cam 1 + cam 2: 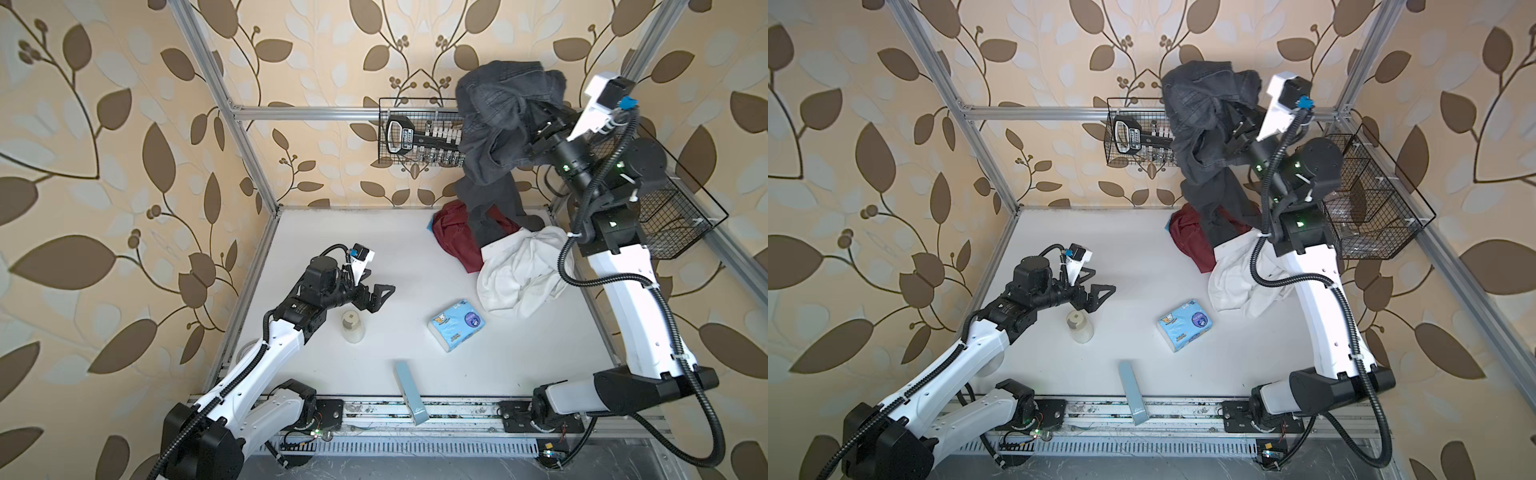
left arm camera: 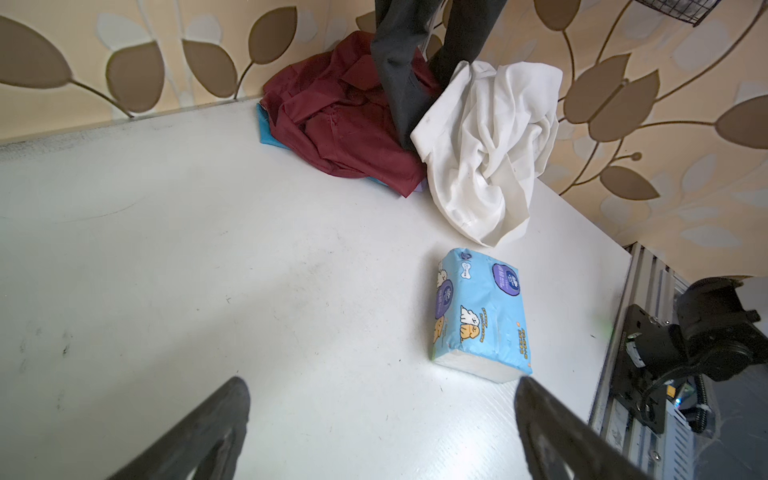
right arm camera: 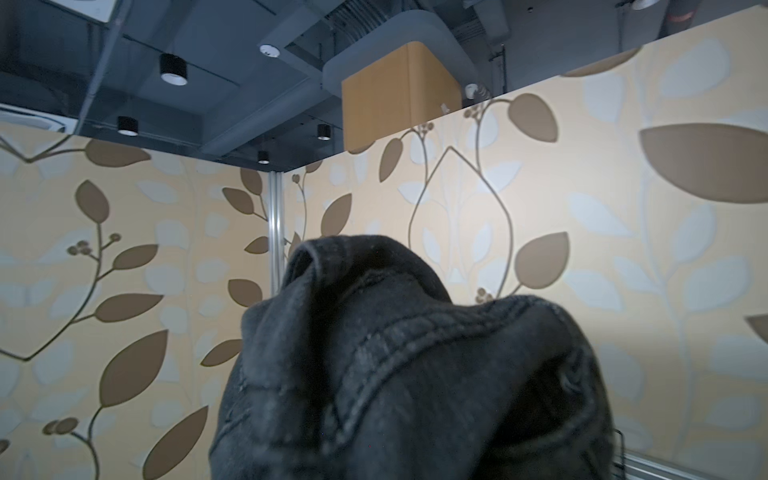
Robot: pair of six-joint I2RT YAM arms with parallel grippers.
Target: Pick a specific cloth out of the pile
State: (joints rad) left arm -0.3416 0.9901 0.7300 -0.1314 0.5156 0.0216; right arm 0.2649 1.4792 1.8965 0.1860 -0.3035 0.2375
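The cloth point(image 1: 494, 120) point(image 1: 1204, 124), a dark charcoal garment with stitched seams, hangs high above the table's back right corner. It is draped over my right gripper point(image 1: 540, 122), which is shut on it with its fingertips buried in the fabric. In the right wrist view the cloth point(image 3: 395, 374) fills the lower middle. Its long lower parts point(image 2: 399, 62) trail down onto the pile, between the maroon cloth point(image 1: 457, 241) and the white cloth point(image 1: 519, 274). My left gripper point(image 1: 374, 284) point(image 2: 382, 382) hovers open and empty over the table's left half.
A blue tissue pack point(image 1: 457, 324) lies mid-table. A pale bottle point(image 1: 352, 326) stands just below the left gripper. A light blue box point(image 1: 409, 390) lies at the front edge. A wire basket point(image 1: 415, 133) hangs on the back wall, and another wire basket point(image 1: 673, 224) on the right.
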